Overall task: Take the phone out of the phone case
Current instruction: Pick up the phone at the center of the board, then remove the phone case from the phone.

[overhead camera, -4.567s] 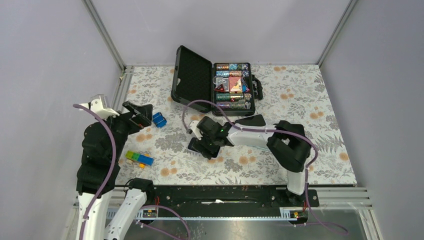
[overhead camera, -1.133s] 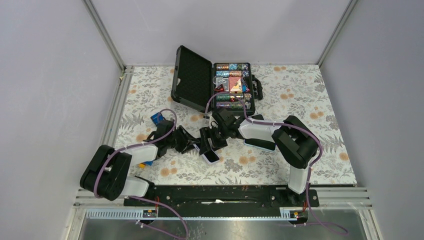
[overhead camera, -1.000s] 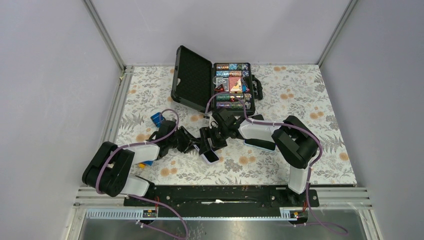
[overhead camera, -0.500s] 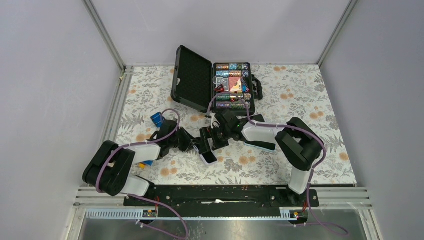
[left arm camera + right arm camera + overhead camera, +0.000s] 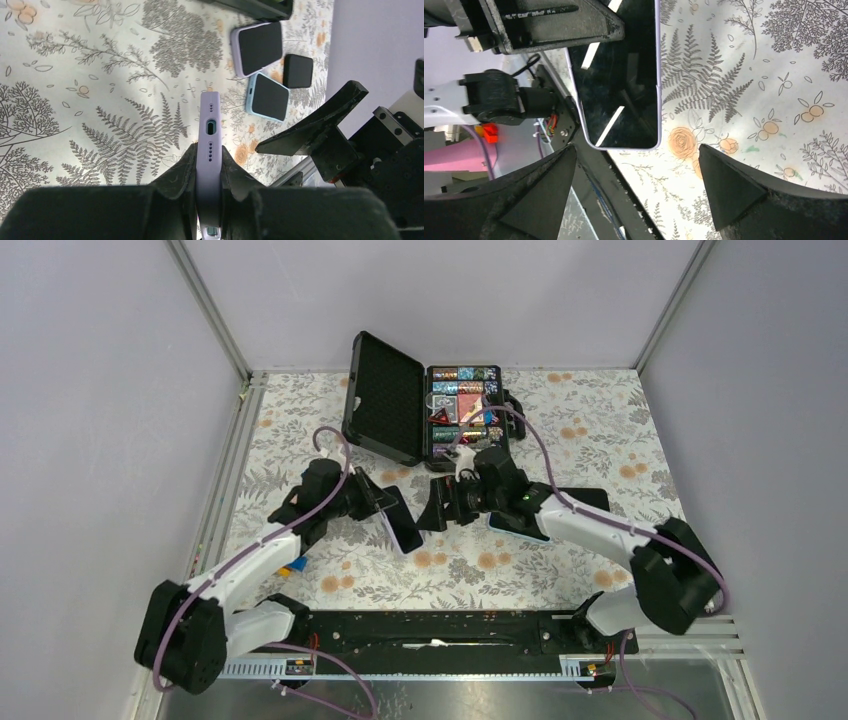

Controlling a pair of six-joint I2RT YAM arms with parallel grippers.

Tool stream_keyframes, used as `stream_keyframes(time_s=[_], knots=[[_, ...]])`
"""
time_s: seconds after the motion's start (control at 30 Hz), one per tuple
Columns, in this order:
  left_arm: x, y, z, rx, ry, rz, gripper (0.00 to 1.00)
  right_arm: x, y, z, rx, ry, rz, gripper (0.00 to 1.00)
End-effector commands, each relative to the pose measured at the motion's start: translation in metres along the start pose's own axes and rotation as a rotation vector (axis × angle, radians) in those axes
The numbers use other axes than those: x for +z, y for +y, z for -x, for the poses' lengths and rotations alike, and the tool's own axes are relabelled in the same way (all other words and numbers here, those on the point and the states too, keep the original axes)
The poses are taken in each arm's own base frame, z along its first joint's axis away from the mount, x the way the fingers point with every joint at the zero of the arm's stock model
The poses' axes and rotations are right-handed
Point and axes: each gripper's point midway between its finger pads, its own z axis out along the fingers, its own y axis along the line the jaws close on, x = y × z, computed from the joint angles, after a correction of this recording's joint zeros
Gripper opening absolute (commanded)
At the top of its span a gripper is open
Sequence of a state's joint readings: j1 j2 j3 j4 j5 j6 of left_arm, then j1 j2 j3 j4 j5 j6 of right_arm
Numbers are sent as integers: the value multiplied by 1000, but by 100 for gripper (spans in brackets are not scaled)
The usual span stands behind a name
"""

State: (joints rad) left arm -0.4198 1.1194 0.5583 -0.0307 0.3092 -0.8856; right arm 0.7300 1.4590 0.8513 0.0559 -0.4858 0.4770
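The phone (image 5: 619,85) shows its dark screen inside a lilac phone case (image 5: 210,115). It hangs tilted above the floral table (image 5: 620,440), at the middle (image 5: 405,531). My left gripper (image 5: 208,152) is shut on the cased phone's flat faces, its port end facing the wrist. In the top view that gripper (image 5: 386,507) is just left of the phone. My right gripper (image 5: 636,185) stands wide open, facing the screen's lower end without touching it. It hovers just right of the phone (image 5: 438,510).
An open black box (image 5: 385,395) with small coloured items (image 5: 465,415) stands at the back. A lilac phone (image 5: 257,47), a blue phone (image 5: 269,96) and a small black square (image 5: 297,71) lie on the table. Coloured blocks (image 5: 290,565) lie near the left arm.
My left gripper has closed on the cased phone in the air. My right gripper has opened wide, let go and drawn back to the right.
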Motion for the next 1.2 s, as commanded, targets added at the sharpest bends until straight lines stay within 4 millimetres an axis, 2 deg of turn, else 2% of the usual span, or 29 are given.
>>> stream_keyframes(time_s=[0.0,0.33,0.53,0.83,1.0,1.17], knots=[[-31,-52,23,141,-74,-148,0,-26,23,24,9,-155,50,98],[-82,-118,30,176,-100,-369,0,-74,67,26,123,-307,233,98],[-115,-155,35,144,-124,-500,0,-100,94,21,114,-358,376,100],[-144,-183,46,60,-178,-606,0,-128,129,17,113,-412,552,98],[-158,-198,50,3,-198,-696,0,-136,144,25,95,-450,579,88],[-166,-204,52,-17,-200,-718,0,-144,149,44,141,-532,590,74]])
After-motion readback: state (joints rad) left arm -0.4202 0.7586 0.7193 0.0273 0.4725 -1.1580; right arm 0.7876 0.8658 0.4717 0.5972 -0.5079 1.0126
